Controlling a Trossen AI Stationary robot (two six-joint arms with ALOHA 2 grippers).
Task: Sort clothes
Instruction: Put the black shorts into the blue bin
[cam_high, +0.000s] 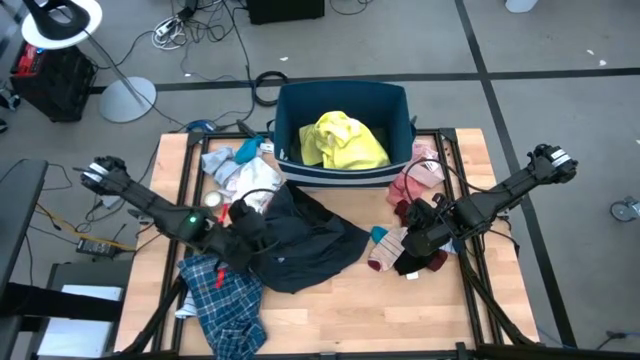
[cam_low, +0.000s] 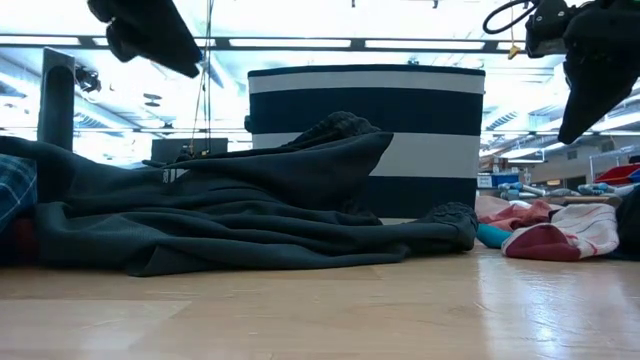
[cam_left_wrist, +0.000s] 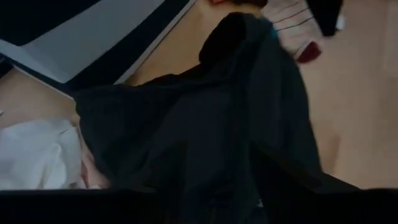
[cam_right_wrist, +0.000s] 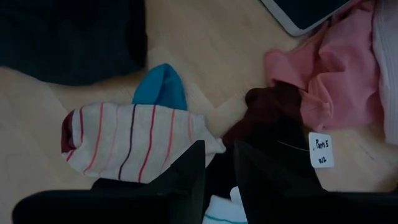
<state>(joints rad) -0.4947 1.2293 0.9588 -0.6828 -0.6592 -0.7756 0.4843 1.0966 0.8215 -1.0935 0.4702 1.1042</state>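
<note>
While both arms hang over the desk (cam_high: 330, 315), I see the clothes unsorted.
My left gripper (cam_high: 240, 238), jaws released, sits at nine o'clock above the navy jacket (cam_high: 300, 245); my right gripper (cam_right_wrist: 217, 168), jaws narrowly parted and grasping nothing I can make out, hovers at three o'clock over the striped sock (cam_right_wrist: 134, 146). Yellow top (cam_high: 345, 142) lies in the bin (cam_high: 290, 110) at twelve.
</note>
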